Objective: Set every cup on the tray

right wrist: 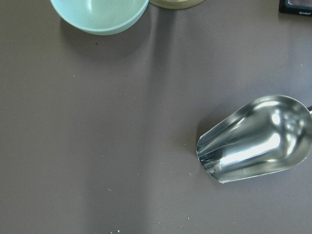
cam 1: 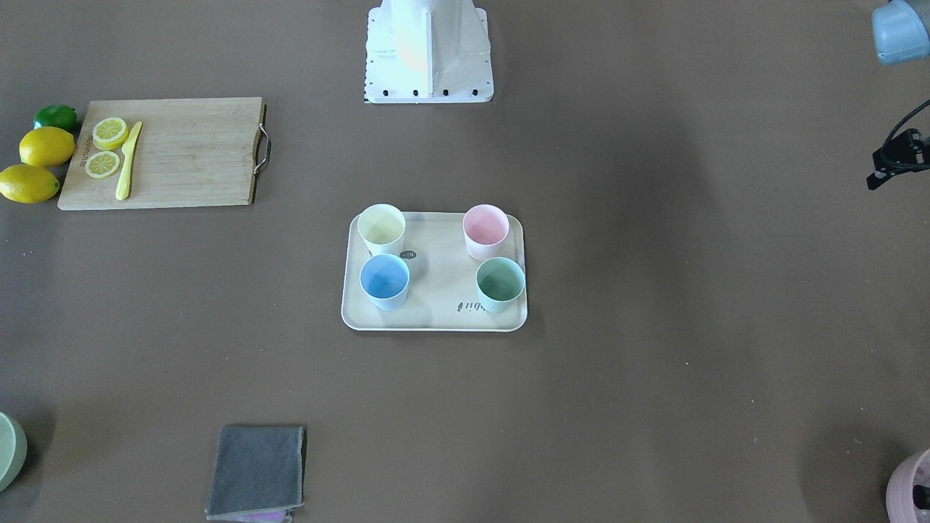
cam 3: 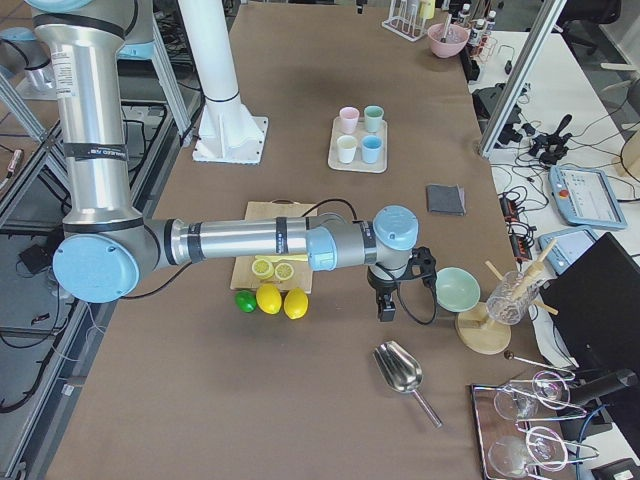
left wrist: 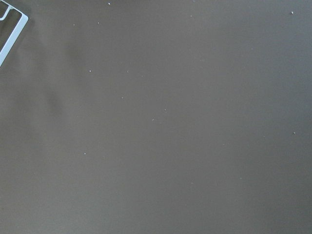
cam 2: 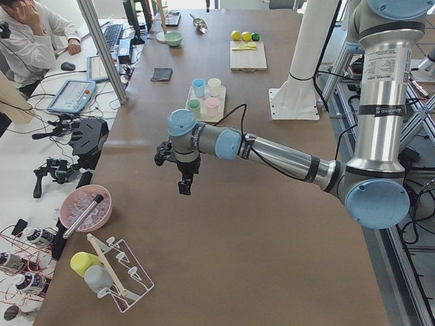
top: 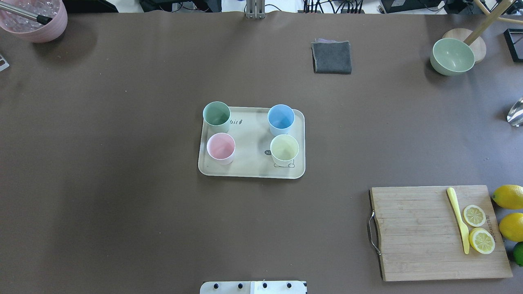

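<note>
The cream tray (top: 251,175) lies at the table's middle and also shows in the front-facing view (cam 1: 436,323). All four cups stand upright on it: mint green (top: 216,114), light blue (top: 281,117), pink (top: 220,147), pale yellow (top: 284,149). My left gripper (cam 2: 182,185) hangs over bare table far to the tray's left, with nothing seen in it. My right gripper (cam 3: 386,305) hangs far to the tray's right, between the lemons and the pale green bowl. I cannot tell whether either is open or shut. Neither wrist view shows fingers.
A wooden cutting board (top: 421,237) with lemon slices and a yellow knife lies front right, whole lemons (top: 508,197) beside it. A grey cloth (top: 331,57), a pale green bowl (top: 452,56), a metal scoop (right wrist: 258,141) and a mauve-pink pot (top: 34,20) stand along the far side.
</note>
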